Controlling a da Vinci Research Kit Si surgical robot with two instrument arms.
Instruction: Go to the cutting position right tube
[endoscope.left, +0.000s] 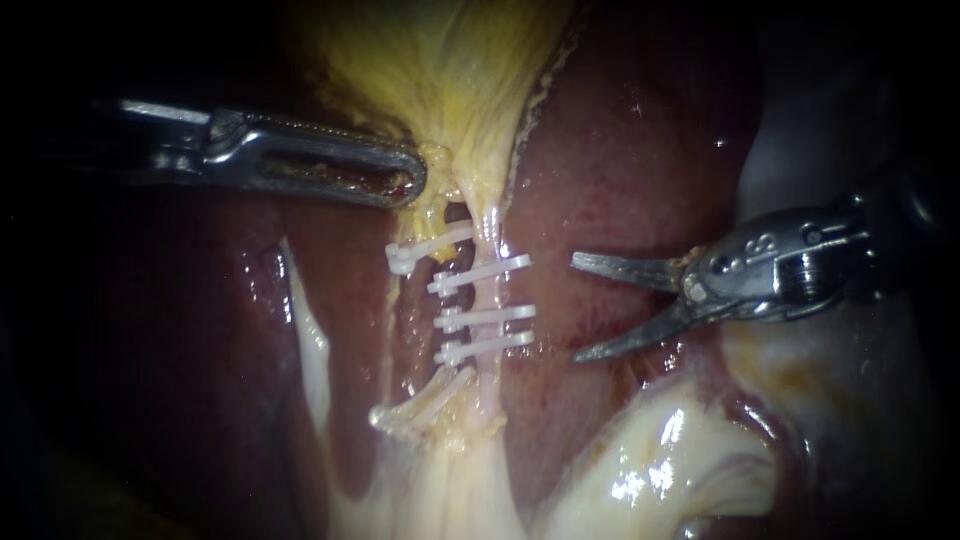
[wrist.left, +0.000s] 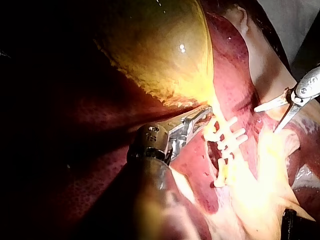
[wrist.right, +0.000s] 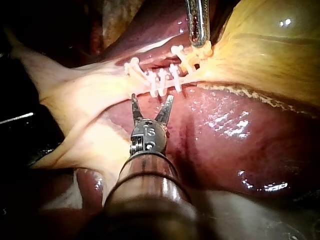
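A: Where to look for the pale, thin right tube (endoscope.left: 488, 295)?

B: In the middle of the endoscope view. Runs down from the yellow, fatty gallbladder (endoscope.left: 450, 70), over the dark red, wet liver (endoscope.left: 620, 170). Crossed by three white plastic clips (endoscope.left: 485, 317), stacked one under another.

A: Anything more beside these?

B: Two tilted white clips of the same kind (endoscope.left: 430, 245), a little to the left, one higher and one lower.

A: And the state of the slender steel right instrument (endoscope.left: 574, 308) with two pointed blades?

B: Spread wide, holding nothing. Stands over the liver, near the right ends of the three clips. Points toward the tube but stays apart from it. Same in the right wrist view: opened like a V, with the row of clips just ahead.

A: And the grey metal left instrument (endoscope.left: 405, 180) with long slotted jaws?

B: Closed on yellow gallbladder tissue, just above the top clip. Holds a small fold at the very tip, pulled tight against the jaws.
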